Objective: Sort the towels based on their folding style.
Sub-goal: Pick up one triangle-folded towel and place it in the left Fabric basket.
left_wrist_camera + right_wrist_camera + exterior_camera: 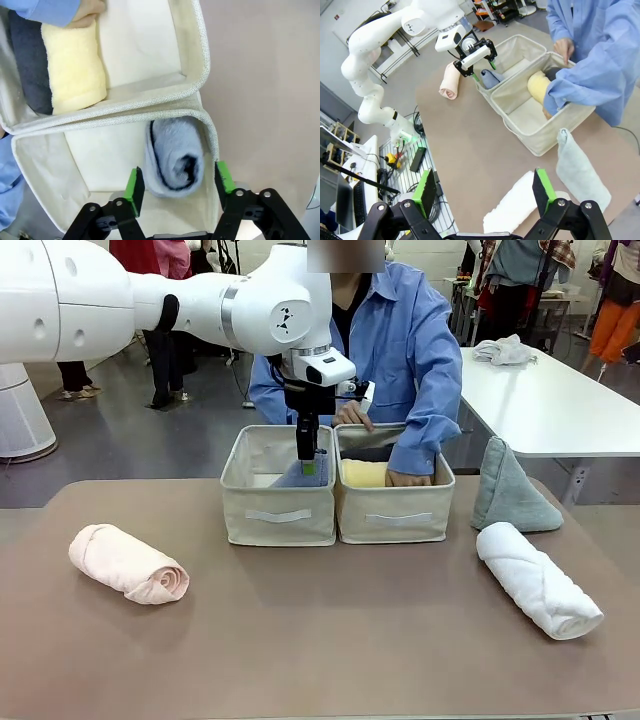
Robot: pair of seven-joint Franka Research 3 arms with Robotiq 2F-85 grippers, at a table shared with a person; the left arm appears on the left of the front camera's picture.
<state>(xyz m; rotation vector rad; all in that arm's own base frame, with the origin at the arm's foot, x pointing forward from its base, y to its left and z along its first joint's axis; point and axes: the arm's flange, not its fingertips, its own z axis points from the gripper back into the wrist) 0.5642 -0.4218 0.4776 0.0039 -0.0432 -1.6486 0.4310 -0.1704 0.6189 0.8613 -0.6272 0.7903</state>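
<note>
My left gripper reaches down into the left beige basket. It is open, its green pads on either side of the pale blue towel, which lies against the basket's wall. The yellow roll and the dark grey roll lie in the right basket, where a person's hand rests. On the table lie the pink roll at the left, the white roll at the right and the grey-green cone behind it. My right gripper hangs open high off to the side, tilted towards the table.
The person in a blue shirt leans over the baskets from the far side, one sleeve inside the right basket. A white table with a crumpled cloth stands behind at the right. Bare brown tabletop lies in front of the baskets.
</note>
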